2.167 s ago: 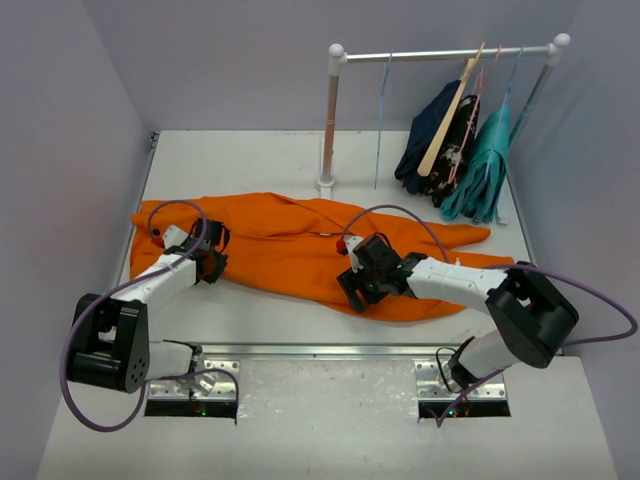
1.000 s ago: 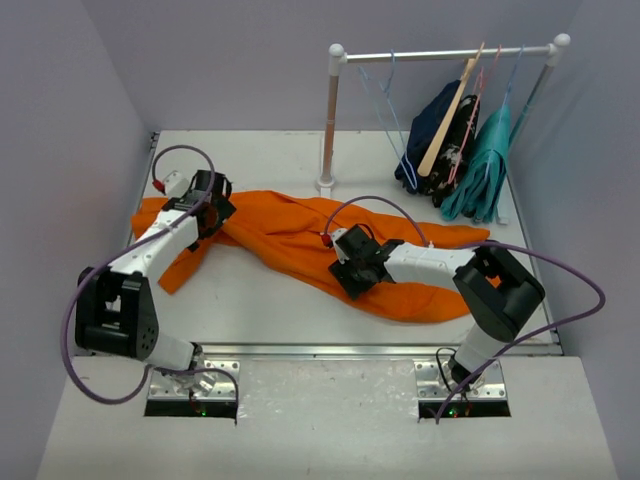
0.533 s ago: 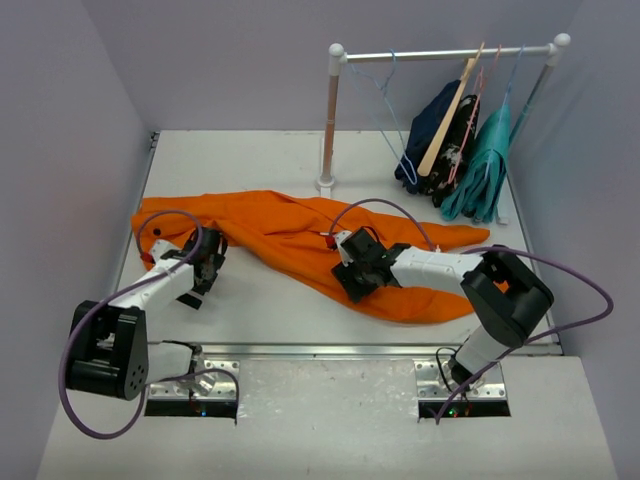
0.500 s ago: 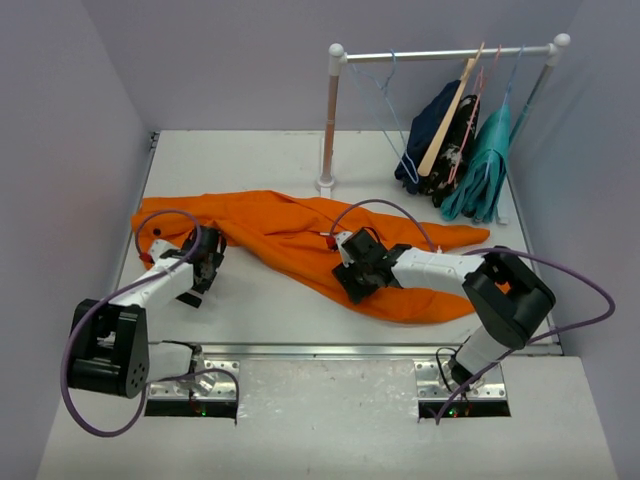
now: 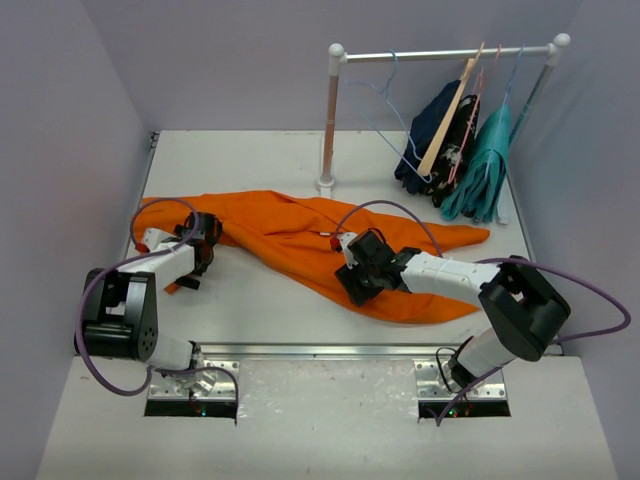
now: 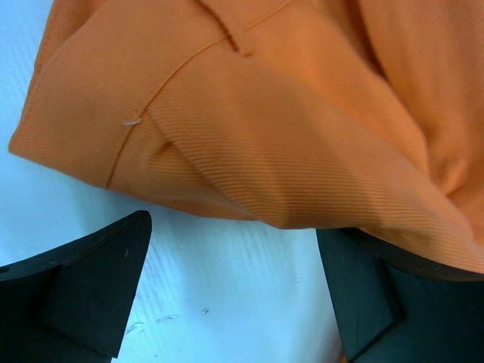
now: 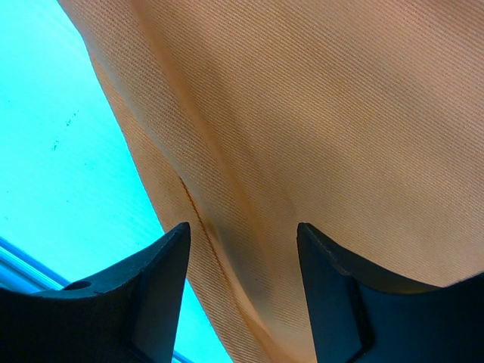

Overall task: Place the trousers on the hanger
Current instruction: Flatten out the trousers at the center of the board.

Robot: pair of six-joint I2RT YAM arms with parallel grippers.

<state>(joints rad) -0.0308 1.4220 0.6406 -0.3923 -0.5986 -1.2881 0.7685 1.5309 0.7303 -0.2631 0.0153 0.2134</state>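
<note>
1. The trousers [image 5: 290, 235] lie sprawled across the tabletop [image 5: 260, 160], from beside the left arm to below the rail [image 5: 440, 53]. No part is lifted, so the step in hand looks like taking a first grip on the cloth
2. The cloth is bright orange with a fine diagonal twill. It is soft and rumpled, doubled over at the near edge, with a stitched seam along the fold
3. The left hand [image 5: 195, 262] is spread wide and low at that folded edge, with bare tabletop between its fingers; it holds nothing
4. The right hand [image 5: 358, 280] is parted over the near edge at mid-trousers. Cloth fills the gap, but whether the pads touch it I cannot tell
5. The hanger [image 5: 393, 70] is thin pale blue wire, triangular, hooked on the rail and bare, well apart from the trousers
6. Next, both hands should close on the edge, raise it and feed a leg through the triangle. Slack fabric will likely sag, and the light wire may swing
7. A navy garment [image 5: 425, 135] and a teal garment [image 5: 480, 165] hang at the rail's right end
</note>
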